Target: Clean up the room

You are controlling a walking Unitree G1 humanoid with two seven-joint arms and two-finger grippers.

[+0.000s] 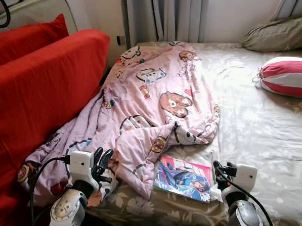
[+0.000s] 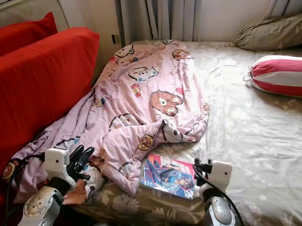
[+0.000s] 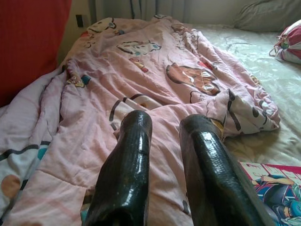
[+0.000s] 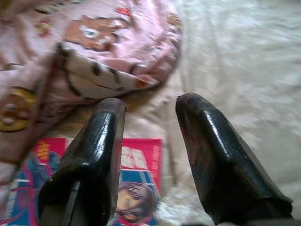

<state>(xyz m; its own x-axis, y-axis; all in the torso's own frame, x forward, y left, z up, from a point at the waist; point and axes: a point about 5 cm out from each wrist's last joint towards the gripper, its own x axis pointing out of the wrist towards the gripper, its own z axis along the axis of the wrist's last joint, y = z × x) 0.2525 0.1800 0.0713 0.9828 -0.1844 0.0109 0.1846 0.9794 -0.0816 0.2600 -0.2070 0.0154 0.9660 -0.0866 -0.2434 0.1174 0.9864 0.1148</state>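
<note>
A pink cartoon-print blanket [image 1: 152, 98] lies crumpled across the left half of the bed [image 1: 261, 134], one end trailing off the near left corner. A colourful comic book [image 1: 183, 178] lies flat at the bed's front edge, just right of the blanket's folded tip. My left gripper [image 1: 102, 160] hovers over the blanket's near end, fingers [image 3: 127, 160] slightly apart with nothing between them. To the right of the book, my right gripper [image 1: 218, 169] is open above the sheet, and its fingers [image 4: 101, 141] point over the book's corner [image 4: 136, 160].
A red sofa [image 1: 35, 97] with a red cushion [image 1: 23, 35] stands close along the bed's left side. A red-and-white striped bolster [image 1: 289, 75] and a beige pillow [image 1: 282, 33] lie at the far right. Grey curtains [image 1: 163, 15] hang behind the bed.
</note>
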